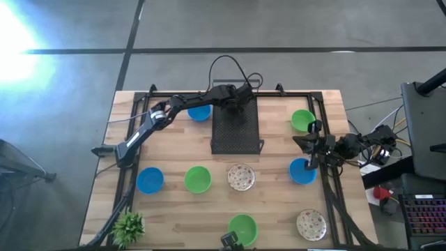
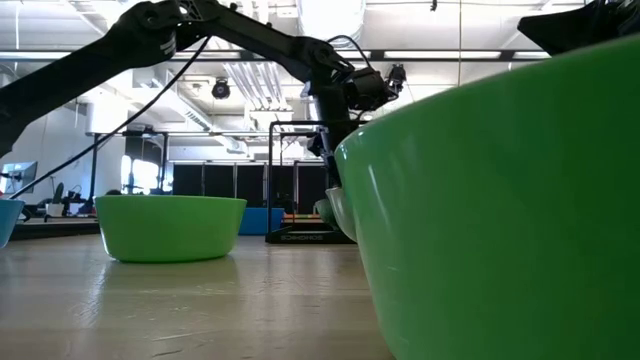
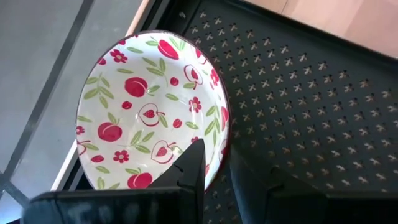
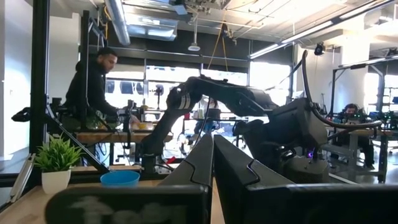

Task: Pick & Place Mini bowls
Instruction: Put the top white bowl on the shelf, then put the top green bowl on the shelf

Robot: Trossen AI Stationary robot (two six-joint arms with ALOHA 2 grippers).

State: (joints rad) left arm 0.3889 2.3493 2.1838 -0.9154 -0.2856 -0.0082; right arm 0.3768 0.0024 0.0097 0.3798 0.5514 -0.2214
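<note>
Here the left claw (image 3: 214, 171) is clamped on the rim of a white bowl (image 3: 152, 112) that has a pattern of red fruit and green leaves. One finger (image 3: 193, 171) is inside the bowl and the other is outside. The bowl hangs tilted above the black perforated rack (image 1: 235, 125), which stands at the far middle of the wooden bench (image 1: 174, 150). In the high view the left arm reaches over this rack from the left side.

The right claw (image 4: 213, 158) has its fingers pressed together and it holds nothing. It waits at the right edge of the bench, between a green bowl (image 1: 302, 120) and a blue bowl (image 1: 302, 171).

The other mini bowls lie spread on the bench. A blue one (image 1: 199, 112) is just beside the rack on its left. In a row across the middle are a blue one (image 1: 150, 180), a green one (image 1: 198, 179) and a patterned one (image 1: 241, 177). At the near edge are a green one (image 1: 242, 227) and a patterned one (image 1: 311, 224). A small potted plant (image 1: 128, 226) stands at the near left corner.
</note>
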